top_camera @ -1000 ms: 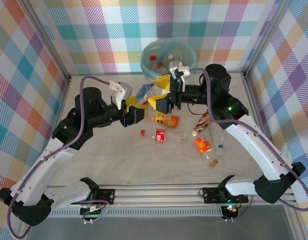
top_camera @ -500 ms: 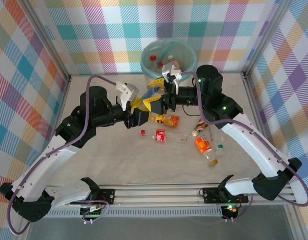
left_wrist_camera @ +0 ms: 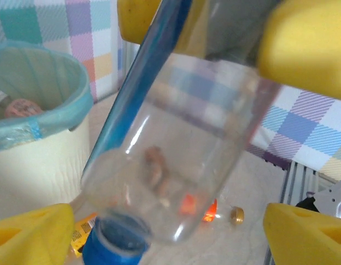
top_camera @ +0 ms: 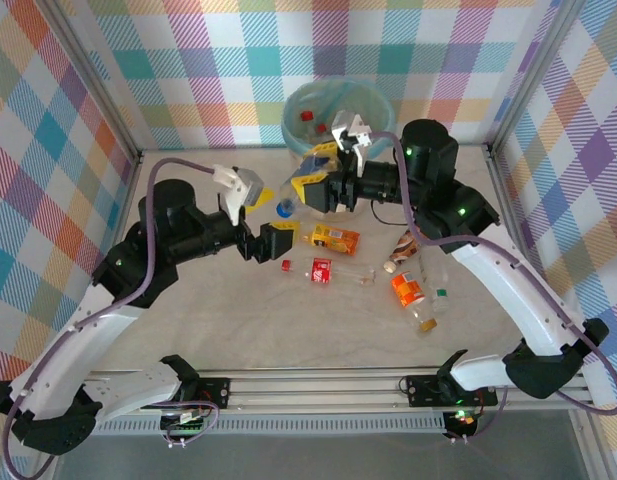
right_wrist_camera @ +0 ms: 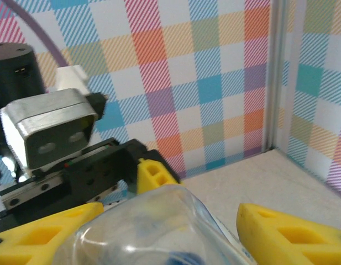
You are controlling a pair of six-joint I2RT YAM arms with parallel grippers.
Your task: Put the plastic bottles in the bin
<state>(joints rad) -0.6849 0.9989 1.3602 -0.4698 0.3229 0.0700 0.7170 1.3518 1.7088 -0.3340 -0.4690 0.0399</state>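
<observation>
Surface (top_camera: 228, 320): several plastic bottles (top_camera: 324, 270) lie loose on near side of bin (top_camera: 287, 118); few already inside bin.

Right pincer (top_camera: 310, 182): just short of bin's near rim, clamped on clear blue-capped bottle (left_wrist_camera: 176, 154). Second ago it was empty, jaws wide.

Left pincer (left_wrist_camera: 170, 237): moment ago gripped same bottle. Now jaws apart, still beside bottle, cap hanging between them untouched.

Handover looks complete. Likely next: right pincer carries bottle over bin rim, lets go.

Plaid walls (top_camera: 218, 60) across top. Aluminium post (top_camera: 533, 80) upper right. Beige tabletop (top_camera: 238, 320) centre; loose red-capped bottle (top_camera: 285, 265) mid-frame.
</observation>
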